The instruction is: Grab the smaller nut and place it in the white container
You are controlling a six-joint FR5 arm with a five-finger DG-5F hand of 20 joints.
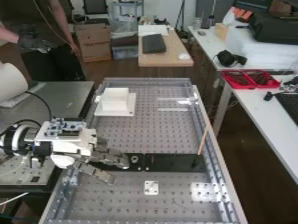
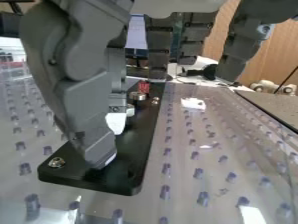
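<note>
Bench [image 1: 174, 134], one, with a perforated top, carries everything here. One hand [image 1: 106, 156] is over the left part of the single black plate [image 1: 174, 163], its fingers loosely extended and set wide, nothing in their grasp. Beyond that plate, toward the far end, stands one white container [image 1: 115, 103]. One thin stick [image 1: 203, 142] leans at the plate's right end, and one white tile [image 1: 151, 188] lies on the near side of it.

Smallest are the nuts, on the black plate close to the fingers. I count two likely ones: a metallic ring [image 2: 138, 95], probably the larger, and a paler piece [image 2: 130, 110] just beside it, which I take for the smaller nut, though its shape is too unclear to be sure.

I'd expect that nut to be light, rigid and hard to damage, but smooth enough to skid or roll out of a poor pinch. Best hold: thumb and one fingertip on opposite outer sides, low down, squeezing gently and leaving the neighbour untouched.
</note>
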